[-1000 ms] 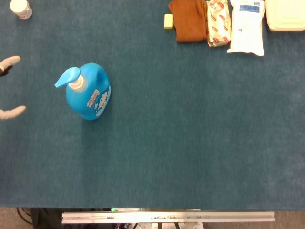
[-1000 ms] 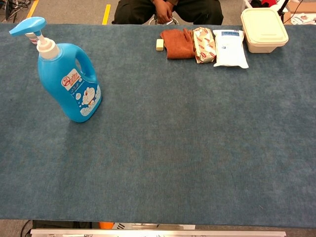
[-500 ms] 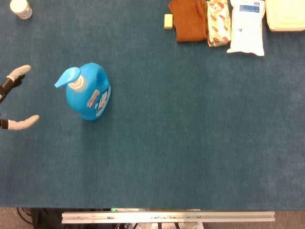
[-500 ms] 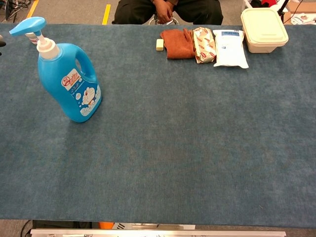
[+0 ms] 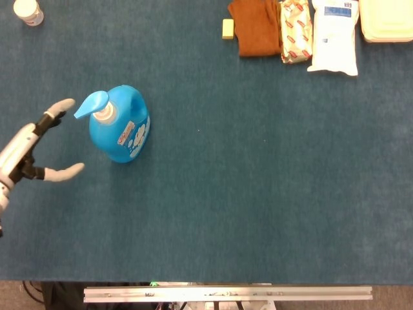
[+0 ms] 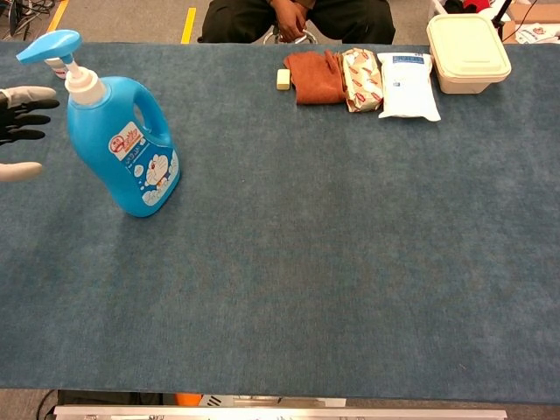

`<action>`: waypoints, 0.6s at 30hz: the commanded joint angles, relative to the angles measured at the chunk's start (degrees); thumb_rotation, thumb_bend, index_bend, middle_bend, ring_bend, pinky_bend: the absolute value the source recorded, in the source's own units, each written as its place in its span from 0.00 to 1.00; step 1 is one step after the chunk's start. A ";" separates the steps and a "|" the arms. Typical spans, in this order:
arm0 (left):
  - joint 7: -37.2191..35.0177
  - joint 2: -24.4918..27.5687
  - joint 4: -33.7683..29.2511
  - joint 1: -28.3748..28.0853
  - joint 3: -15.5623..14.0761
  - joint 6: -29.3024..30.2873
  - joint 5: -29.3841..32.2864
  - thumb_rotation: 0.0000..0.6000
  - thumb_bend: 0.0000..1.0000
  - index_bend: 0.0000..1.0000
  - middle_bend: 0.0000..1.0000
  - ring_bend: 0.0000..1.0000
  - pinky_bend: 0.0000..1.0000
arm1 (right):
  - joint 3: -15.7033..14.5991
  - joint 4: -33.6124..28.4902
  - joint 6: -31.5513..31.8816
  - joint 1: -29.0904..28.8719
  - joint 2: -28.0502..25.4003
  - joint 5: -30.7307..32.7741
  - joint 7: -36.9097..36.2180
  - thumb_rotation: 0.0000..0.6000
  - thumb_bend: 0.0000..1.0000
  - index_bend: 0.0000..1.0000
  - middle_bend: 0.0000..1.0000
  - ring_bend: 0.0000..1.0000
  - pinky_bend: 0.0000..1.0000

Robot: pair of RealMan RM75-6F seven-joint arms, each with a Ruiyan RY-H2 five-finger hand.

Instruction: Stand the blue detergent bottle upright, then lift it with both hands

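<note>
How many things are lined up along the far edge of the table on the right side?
5: a small yellow block, a brown cloth, a red-patterned packet, a white pouch, and a cream lidded box at the corner. More may be hidden out of frame.

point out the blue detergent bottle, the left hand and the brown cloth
blue plastic detergent bottle (image 6: 131, 162), chest view, label on body
left hand (image 5: 32, 152), head view, palm
brown folded cloth (image 6: 317, 77), chest view, centre

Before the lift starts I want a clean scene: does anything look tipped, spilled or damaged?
Nothing stands out. The blue detergent bottle stands upright, no spill around it, and the open left hand is beside it, not touching.
</note>
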State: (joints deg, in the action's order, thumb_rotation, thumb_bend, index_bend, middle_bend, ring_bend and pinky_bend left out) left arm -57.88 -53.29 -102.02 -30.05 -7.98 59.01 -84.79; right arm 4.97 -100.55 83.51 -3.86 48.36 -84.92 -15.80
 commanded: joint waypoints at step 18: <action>14.50 -8.77 -4.45 1.75 8.09 -1.72 12.14 1.00 0.25 0.00 0.00 0.00 0.05 | -0.30 2.23 0.36 0.83 -0.02 0.51 -2.60 1.00 0.18 0.25 0.28 0.11 0.15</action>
State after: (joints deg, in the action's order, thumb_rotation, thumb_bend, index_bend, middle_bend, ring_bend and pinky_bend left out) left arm -44.24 -61.32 -106.21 -28.59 -0.58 57.18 -73.53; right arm 4.69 -98.35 83.87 -3.05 48.32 -84.42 -18.36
